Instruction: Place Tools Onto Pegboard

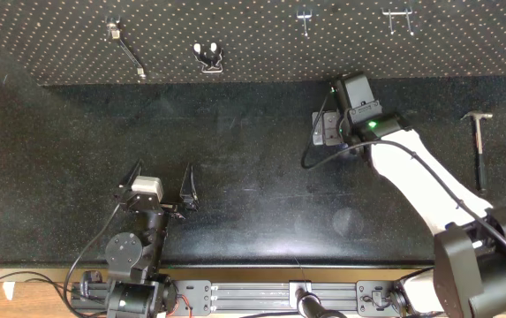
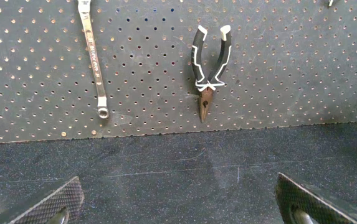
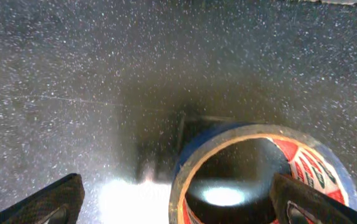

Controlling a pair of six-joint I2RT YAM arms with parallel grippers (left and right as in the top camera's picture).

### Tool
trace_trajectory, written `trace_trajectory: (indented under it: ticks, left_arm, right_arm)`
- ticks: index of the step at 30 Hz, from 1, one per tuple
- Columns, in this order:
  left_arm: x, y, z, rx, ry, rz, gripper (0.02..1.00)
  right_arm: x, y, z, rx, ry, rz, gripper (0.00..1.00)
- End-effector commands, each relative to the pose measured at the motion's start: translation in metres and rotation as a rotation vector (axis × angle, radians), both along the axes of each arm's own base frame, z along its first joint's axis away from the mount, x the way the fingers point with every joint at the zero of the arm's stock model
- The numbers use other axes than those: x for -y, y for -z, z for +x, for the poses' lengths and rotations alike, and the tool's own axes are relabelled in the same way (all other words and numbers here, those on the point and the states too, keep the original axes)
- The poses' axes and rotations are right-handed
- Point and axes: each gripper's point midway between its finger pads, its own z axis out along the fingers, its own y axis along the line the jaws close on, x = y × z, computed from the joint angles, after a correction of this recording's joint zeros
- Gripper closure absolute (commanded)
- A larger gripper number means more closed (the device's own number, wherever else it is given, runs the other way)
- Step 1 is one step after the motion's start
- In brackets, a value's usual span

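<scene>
A blue roll of tape [image 3: 262, 171] with a red-printed core lies flat on the dark table, just below my right gripper [image 3: 178, 208]. That gripper is open, and one finger [image 3: 309, 199] overlaps the roll's rim. From above, the right gripper [image 1: 351, 95] is close to the foot of the pegboard [image 1: 261, 40]. A hammer [image 1: 479, 146] lies on the table at the far right. On the board hang a wrench [image 2: 92, 56] and pliers [image 2: 208, 65]. My left gripper [image 1: 160, 181] stands open over the table, facing the board with nothing in it.
Two bare metal hooks [image 1: 304, 18] [image 1: 398, 18] stick out of the pegboard's upper right. The right arm's cable [image 1: 316, 155] loops over the table beside the gripper. The dark mat between the two arms is open room.
</scene>
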Motion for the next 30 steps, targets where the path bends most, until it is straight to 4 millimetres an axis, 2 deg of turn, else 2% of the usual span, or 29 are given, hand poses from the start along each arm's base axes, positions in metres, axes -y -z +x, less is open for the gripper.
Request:
trace_trajectory:
  ticks: [1, 3, 4, 5, 7, 8, 9, 12, 13, 14, 15, 16, 17, 18, 21, 24, 26, 30]
  left_arm:
    - [-0.002, 0.001, 0.000, -0.002, -0.011, -0.015, 0.023]
    - [-0.002, 0.001, 0.000, -0.002, -0.012, -0.015, 0.020]
    - [-0.002, 0.001, 0.000, -0.002, -0.011, -0.015, 0.023]
    - [-0.002, 0.001, 0.000, -0.002, -0.011, -0.015, 0.023]
    - [-0.002, 0.001, 0.000, -0.002, -0.012, -0.015, 0.023]
    - [-0.002, 0.001, 0.000, -0.002, -0.011, -0.015, 0.023]
    - [-0.002, 0.001, 0.000, -0.002, -0.011, -0.015, 0.023]
    - [-0.002, 0.001, 0.000, -0.002, -0.011, -0.015, 0.023]
    - [-0.002, 0.001, 0.000, -0.002, -0.011, -0.015, 0.023]
    - [-0.002, 0.000, 0.000, -0.002, -0.011, -0.015, 0.023]
    - [-0.002, 0.001, 0.000, -0.002, -0.011, -0.015, 0.023]
    - [-0.002, 0.001, 0.000, -0.002, -0.011, -0.015, 0.025]
    - [-0.002, 0.001, 0.000, -0.002, -0.011, -0.015, 0.023]
    - [-0.002, 0.001, 0.000, -0.002, -0.011, -0.015, 0.023]
    - [-0.002, 0.001, 0.000, -0.002, -0.011, -0.015, 0.023]
    - [-0.002, 0.000, 0.000, -0.002, -0.011, -0.015, 0.023]
    - [-0.002, 0.001, 0.000, -0.002, -0.011, -0.015, 0.023]
    - [-0.002, 0.001, 0.000, -0.002, -0.011, -0.015, 0.023]
  right_arm:
    - [-0.002, 0.012, 0.006, -0.017, 0.015, -0.014, 0.025]
    - [-0.002, 0.020, 0.007, -0.036, 0.018, -0.018, 0.005]
    - [-0.003, 0.022, 0.007, -0.041, 0.017, -0.019, 0.027]
    - [-0.003, 0.024, 0.007, -0.048, 0.016, -0.020, 0.102]
    - [-0.003, 0.027, 0.007, -0.056, 0.033, -0.014, 0.500]
    - [-0.003, 0.029, 0.006, -0.061, 0.033, -0.016, 0.796]
    - [-0.002, 0.030, 0.006, -0.066, 0.033, -0.018, 0.923]
    - [-0.003, 0.028, 0.006, -0.061, 0.032, -0.016, 0.925]
    - [-0.005, 0.019, 0.007, -0.041, 0.028, -0.002, 0.925]
    - [-0.006, 0.003, 0.009, -0.001, 0.025, 0.013, 0.925]
    - [-0.012, -0.026, 0.010, 0.075, 0.014, 0.041, 0.925]
    - [-0.014, -0.039, 0.010, 0.106, 0.008, 0.054, 0.925]
    - [-0.019, -0.061, 0.009, 0.165, -0.003, 0.072, 0.925]
    - [-0.024, -0.086, 0.007, 0.233, -0.017, 0.091, 0.925]
    - [-0.038, -0.137, -0.006, 0.372, -0.035, 0.125, 0.925]
    - [-0.063, -0.194, -0.007, 0.603, -0.023, 0.151, 0.923]
    - [-0.074, -0.218, -0.003, 0.715, 0.010, 0.166, 0.925]
    - [-0.086, -0.240, 0.013, 0.854, 0.027, 0.164, 0.925]
